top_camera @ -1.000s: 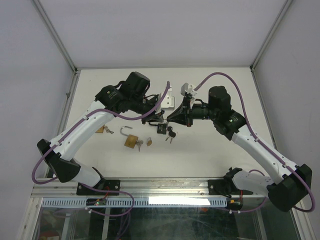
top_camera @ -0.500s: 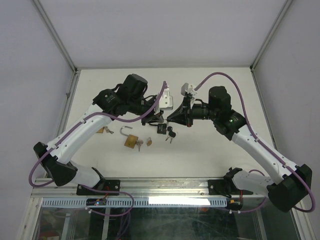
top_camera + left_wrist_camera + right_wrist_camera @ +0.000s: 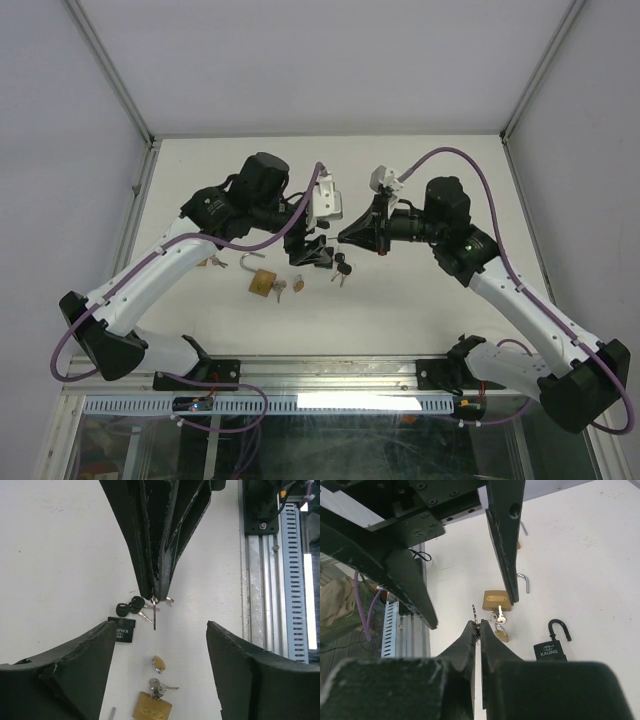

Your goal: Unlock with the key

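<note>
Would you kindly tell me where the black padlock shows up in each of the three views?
Top external: black padlock at table centre, left of the black keys.
Left wrist: black padlock lower left of centre.
Right wrist: black padlock lower right.
Shared landmark: brass padlock, in all three.

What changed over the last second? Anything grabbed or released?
The left fingers opened; the black padlock lies on the table, shackle open; the left arm pulled back leftward. The right fingers stay shut on the key, and the brass padlock hasn't moved.
</note>
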`<action>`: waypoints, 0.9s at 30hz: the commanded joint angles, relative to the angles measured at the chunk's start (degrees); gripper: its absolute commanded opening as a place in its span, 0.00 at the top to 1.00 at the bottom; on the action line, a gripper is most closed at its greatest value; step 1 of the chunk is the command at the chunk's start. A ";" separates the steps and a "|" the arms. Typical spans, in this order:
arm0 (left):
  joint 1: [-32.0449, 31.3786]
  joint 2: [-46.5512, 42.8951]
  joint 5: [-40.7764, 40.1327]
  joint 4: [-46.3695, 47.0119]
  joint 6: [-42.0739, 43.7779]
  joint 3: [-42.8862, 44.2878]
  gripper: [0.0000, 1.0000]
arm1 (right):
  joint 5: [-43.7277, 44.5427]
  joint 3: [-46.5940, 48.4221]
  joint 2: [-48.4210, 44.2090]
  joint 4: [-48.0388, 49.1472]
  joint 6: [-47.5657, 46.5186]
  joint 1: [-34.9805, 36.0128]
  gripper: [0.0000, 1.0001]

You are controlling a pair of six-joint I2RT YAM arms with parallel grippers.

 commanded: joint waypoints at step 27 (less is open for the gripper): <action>-4.49 10.81 -39.59 15.88 -32.79 -26.44 0.22 | 32.87 -15.54 -16.13 -0.94 14.09 -2.53 1.00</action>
